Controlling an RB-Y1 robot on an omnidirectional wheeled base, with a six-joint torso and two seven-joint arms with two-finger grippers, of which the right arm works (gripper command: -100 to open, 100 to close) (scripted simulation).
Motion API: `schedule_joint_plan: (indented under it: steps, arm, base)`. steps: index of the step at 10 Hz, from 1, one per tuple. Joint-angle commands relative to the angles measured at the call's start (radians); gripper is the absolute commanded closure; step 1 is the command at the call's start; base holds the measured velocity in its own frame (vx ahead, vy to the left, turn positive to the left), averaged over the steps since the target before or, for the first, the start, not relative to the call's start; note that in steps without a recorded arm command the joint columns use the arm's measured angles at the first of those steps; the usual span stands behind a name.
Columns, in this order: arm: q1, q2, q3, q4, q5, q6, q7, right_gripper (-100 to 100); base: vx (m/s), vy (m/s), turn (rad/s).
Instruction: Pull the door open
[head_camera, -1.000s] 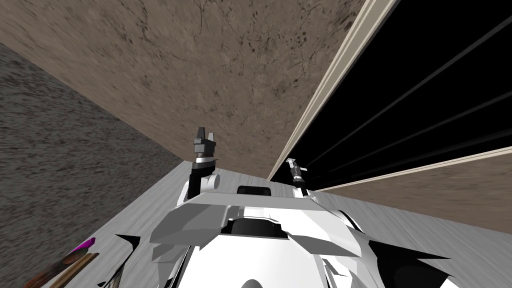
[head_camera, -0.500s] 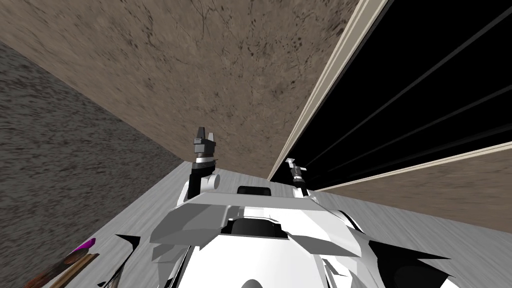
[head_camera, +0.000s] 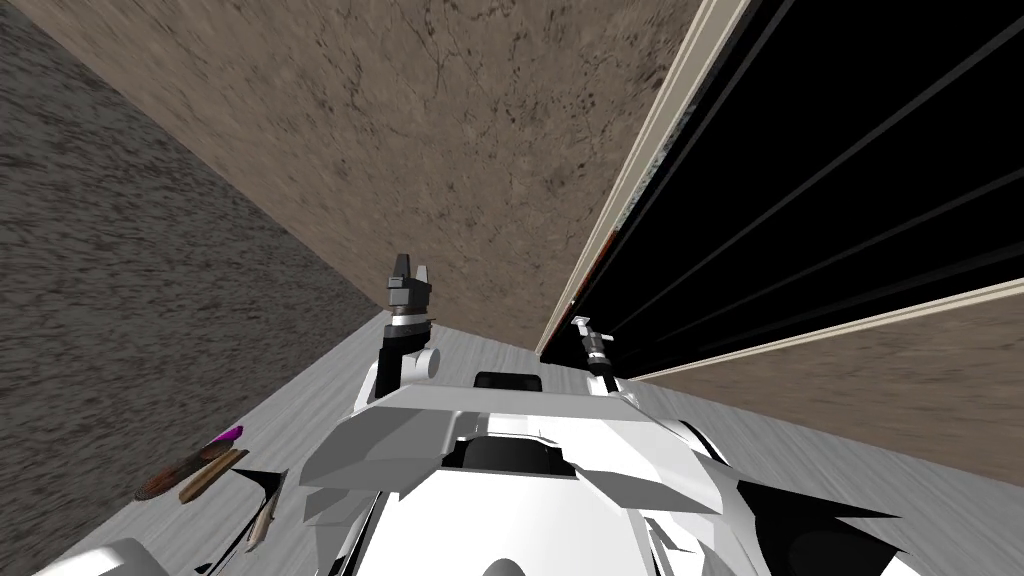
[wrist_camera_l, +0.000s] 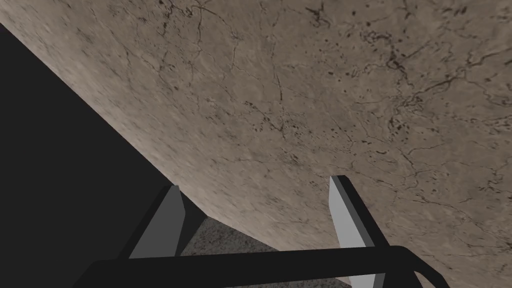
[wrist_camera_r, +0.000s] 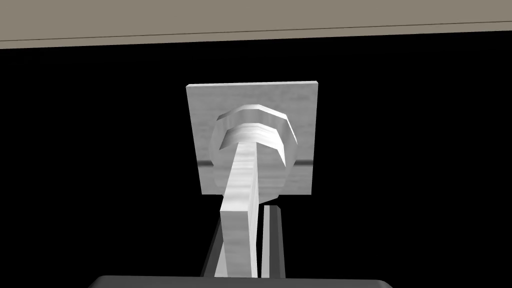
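Right claw (wrist_camera_r: 245, 250) is clenched on the silver lever handle (wrist_camera_r: 242, 190), its two blades pressing the lever's sides close to the dark box.

Ahead and to my right stands the door (head_camera: 850, 150), a large black panel crossed by thin grey lines. It sits almost flush in its cream frame (head_camera: 660, 150). A thin sliver of mixed colour runs between the frame and the door's near edge, so I judge the door to be barely cracked, if it is off the latch at all. The reach and the grasp look done. Nearly the whole swing is left, and it calls for drawing the handle back toward me, probably with the base giving way. A brown mottled wall (head_camera: 450, 120) lies left of the frame, and a grey floor (head_camera: 300, 400) lies below it.

From the right shoulder the right arm reaches forward, ending at the handle just beside the frame's edge. Its wrist is lined up along the lever, which runs away to a round collar on a square plate (wrist_camera_r: 205, 125) mounted on the black door. Bent upright before the left shoulder, the left arm is well apart from the door. Its left claw (head_camera: 410, 275) is released, blades apart, facing the brown wall and holding nothing.
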Motion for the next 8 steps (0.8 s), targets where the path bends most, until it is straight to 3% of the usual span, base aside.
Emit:
schedule_joint_plan:
  steps: [1, 6, 8]
  arm:
    - [0.001, 0.006, -0.001, -0.001, 0.017, -0.003, -0.007, 100]
    - [-0.003, 0.003, -0.018, 0.008, 0.066, -0.016, -0.035, 100]
    - [-0.003, 0.003, -0.019, 0.009, 0.071, -0.017, -0.037, 100]
  base:
    - [-0.190, -0.058, 0.189]
    - [-0.234, -0.088, 0.176]
    - [-0.180, -0.068, 0.074]
